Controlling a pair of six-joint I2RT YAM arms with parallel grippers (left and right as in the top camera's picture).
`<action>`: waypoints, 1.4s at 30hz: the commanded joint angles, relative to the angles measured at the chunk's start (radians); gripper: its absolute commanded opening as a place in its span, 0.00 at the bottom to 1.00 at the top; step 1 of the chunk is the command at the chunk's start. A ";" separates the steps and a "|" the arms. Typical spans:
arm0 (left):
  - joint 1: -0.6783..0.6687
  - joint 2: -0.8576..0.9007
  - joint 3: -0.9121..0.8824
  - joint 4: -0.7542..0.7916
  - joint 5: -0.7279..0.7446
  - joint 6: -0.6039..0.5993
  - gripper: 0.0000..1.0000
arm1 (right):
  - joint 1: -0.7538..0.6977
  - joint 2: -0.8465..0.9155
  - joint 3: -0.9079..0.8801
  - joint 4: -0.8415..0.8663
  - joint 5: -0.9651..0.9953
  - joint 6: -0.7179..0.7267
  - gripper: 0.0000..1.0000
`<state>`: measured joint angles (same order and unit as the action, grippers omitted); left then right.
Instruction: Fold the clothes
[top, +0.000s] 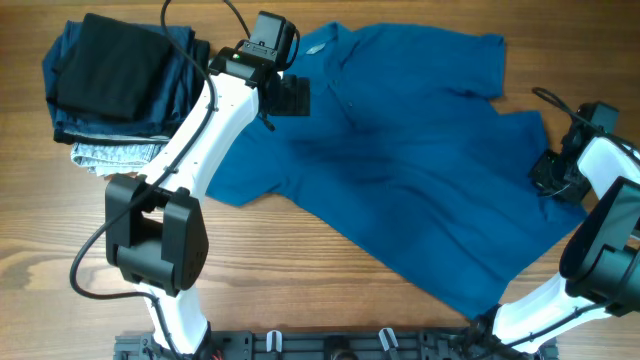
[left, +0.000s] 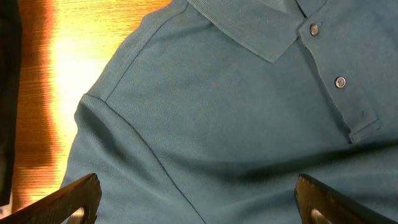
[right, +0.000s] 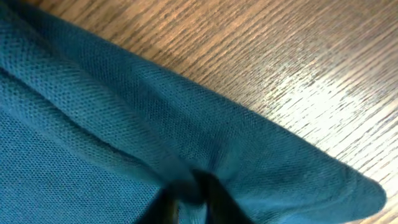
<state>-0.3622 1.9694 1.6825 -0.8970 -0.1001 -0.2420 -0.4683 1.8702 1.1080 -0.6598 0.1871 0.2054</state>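
From overhead, the left arm (top: 200, 130) covers one shoulder and sleeve of the blue shirt (top: 420, 180). The black garment (top: 110, 65) hides most of the folded pieces (top: 105, 152) beneath it. In the left wrist view, the bottom edge cuts off the fingers (left: 78, 199) of the left gripper (left: 200, 205). In the right wrist view, the right gripper (right: 189, 202) sits mostly below the frame: blurred dark fingers pinch a shirt fold, their tips buried in it.

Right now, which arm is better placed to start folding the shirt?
Right. The right gripper pinches the edge of the shirt; the left gripper hangs open over the collar, holding nothing.
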 joint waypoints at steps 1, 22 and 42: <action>0.000 0.007 0.000 0.002 -0.002 0.002 1.00 | -0.005 0.028 0.013 -0.008 0.003 -0.008 0.04; 0.000 0.007 0.000 0.002 -0.002 0.002 1.00 | -0.043 0.137 0.144 0.156 0.109 -0.283 0.08; 0.000 0.007 0.000 0.002 -0.002 0.002 1.00 | -0.116 0.135 0.496 -0.095 0.105 -0.198 0.69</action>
<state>-0.3622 1.9694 1.6825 -0.8967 -0.1001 -0.2420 -0.5835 2.0106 1.5059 -0.6937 0.2821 -0.0250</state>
